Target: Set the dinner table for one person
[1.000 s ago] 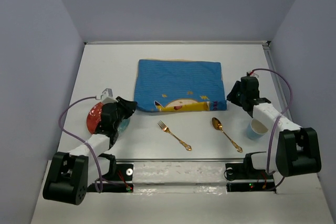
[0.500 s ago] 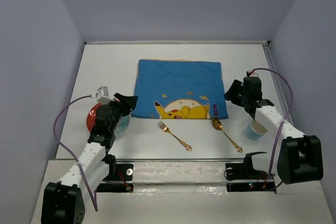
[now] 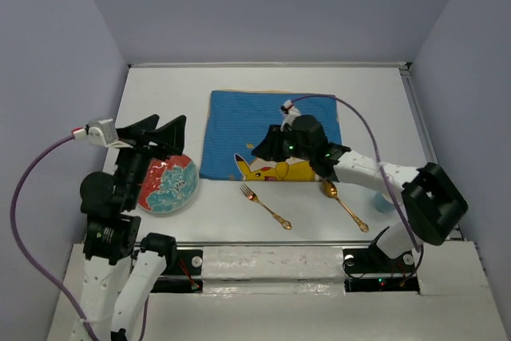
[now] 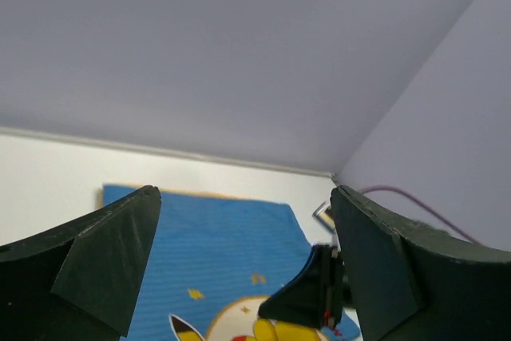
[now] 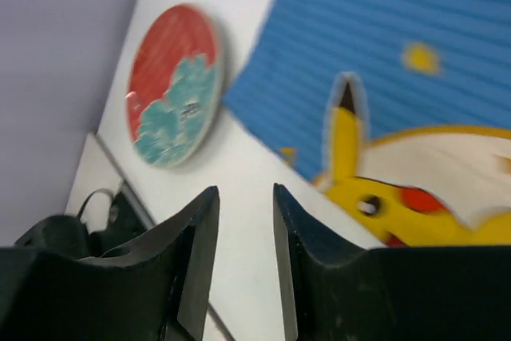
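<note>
Two changes stand out. Our left tool (image 3: 164,125), which sat low over the plate (image 3: 166,185) a second ago, now stands lifted clear of it. Its fingers are spread wide with nothing between them, so the plate lies bare on the white surface (image 3: 160,93) just left of the blue cloth (image 3: 271,113). Our right tool (image 5: 243,191) has swung from the cloth's right edge to hover over its front edge, fingers a narrow gap apart and holding nothing. The cloth, folded along its front before, now lies flat with the cartoon print showing. The surface runs all around the cloth. The fork (image 3: 265,205) and spoon (image 3: 343,204) lie just in front of it, and the cup (image 3: 382,201) sits off its right front corner. We judge the mat laid, with the plate next to go onto it.
</note>
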`<state>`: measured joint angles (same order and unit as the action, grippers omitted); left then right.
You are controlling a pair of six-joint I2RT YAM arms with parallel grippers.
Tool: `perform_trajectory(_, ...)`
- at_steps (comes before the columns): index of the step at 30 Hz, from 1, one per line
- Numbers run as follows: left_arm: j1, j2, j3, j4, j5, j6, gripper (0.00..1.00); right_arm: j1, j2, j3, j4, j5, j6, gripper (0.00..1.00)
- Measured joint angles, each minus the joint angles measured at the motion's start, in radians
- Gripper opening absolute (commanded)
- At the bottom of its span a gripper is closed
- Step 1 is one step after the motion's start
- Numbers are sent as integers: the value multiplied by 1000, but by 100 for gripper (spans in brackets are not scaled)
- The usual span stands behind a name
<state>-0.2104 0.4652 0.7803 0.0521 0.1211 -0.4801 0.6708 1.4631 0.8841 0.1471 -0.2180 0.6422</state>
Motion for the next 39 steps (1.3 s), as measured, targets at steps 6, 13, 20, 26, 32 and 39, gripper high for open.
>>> perform_trajectory(6, -32, -56, 108, -96, -110, 170, 99, 224, 303, 147, 214, -3, 175, 57)
perform_trajectory(13, -102, -134, -44, -137, -240, 238, 99, 323, 603, 304, 310, 38, 354, 58)
perform_trajectory(20, -139, -172, -111, -139, -277, 246, 99, 332, 750, 432, 319, 53, 452, 54)
perform_trajectory(26, -183, -188, -111, -130, -293, 259, 99, 338, 830, 522, 333, 47, 506, 47)
perform_trajectory(32, -200, -210, -112, -124, -305, 265, 99, 368, 853, 542, 333, 43, 564, 40)
perform_trajectory(39, -203, -223, -112, -123, -308, 266, 99, 409, 854, 527, 329, 71, 624, 0)
